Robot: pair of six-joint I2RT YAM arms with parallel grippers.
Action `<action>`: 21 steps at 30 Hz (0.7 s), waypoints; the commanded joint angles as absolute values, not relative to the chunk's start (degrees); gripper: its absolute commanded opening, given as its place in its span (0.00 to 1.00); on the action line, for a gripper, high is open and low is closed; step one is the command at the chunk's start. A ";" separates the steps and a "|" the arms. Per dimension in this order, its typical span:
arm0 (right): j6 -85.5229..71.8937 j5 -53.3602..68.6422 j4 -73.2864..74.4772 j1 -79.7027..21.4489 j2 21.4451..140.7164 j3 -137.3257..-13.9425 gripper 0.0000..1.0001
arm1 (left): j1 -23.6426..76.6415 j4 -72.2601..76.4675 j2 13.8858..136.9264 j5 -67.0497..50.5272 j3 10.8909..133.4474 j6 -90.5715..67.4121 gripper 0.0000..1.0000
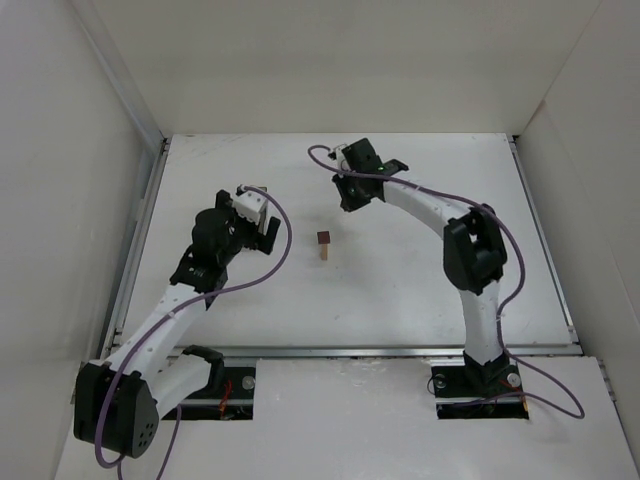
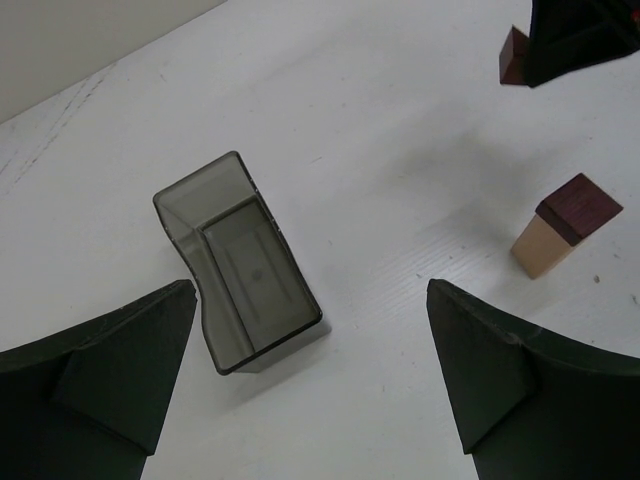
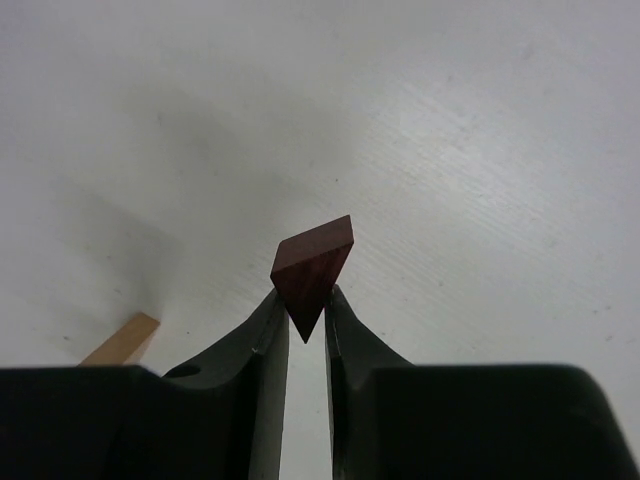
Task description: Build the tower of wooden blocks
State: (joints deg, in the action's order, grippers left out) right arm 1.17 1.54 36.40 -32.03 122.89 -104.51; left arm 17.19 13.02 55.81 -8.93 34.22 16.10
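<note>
Right wrist view shows the right gripper [image 3: 305, 315] clamped on a small dark reddish-brown wooden block [image 3: 312, 262]. One corner of it is pinched between the black fingers [image 3: 262, 345], and the rest juts out past their tips over the white table [image 3: 480, 150]. Near the middle of the table, between the two arms, a slim light tan upright wooden piece [image 2: 541, 249] stands with a second dark reddish-brown block [image 2: 580, 207] resting on its top. The held block is near this stack but apart from it. The left gripper [image 2: 310, 335] has its fingers spread wide with nothing between them, and it hangs over a dark translucent rectangular bin [image 2: 240, 262] that sits on the table beside the stack.
</note>
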 commanded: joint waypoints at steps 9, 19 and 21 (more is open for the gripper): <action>-1.93 4.14 2.48 -34.01 90.54 -86.58 0.00 | 17.05 1.59 68.01 -33.27 64.83 9.42 1.00; 0.52 4.13 1.41 -37.97 83.94 -84.38 0.00 | 17.05 3.33 77.61 -46.92 83.67 -15.08 1.00; 0.53 4.13 1.41 -38.67 83.41 -83.77 0.00 | 17.05 5.96 77.61 -50.18 83.67 -17.74 1.00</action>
State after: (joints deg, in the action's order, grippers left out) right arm -0.40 3.66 4.25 -37.95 85.10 -84.73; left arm 17.15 2.20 77.65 -42.89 81.78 -8.16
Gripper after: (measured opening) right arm 0.220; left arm 0.997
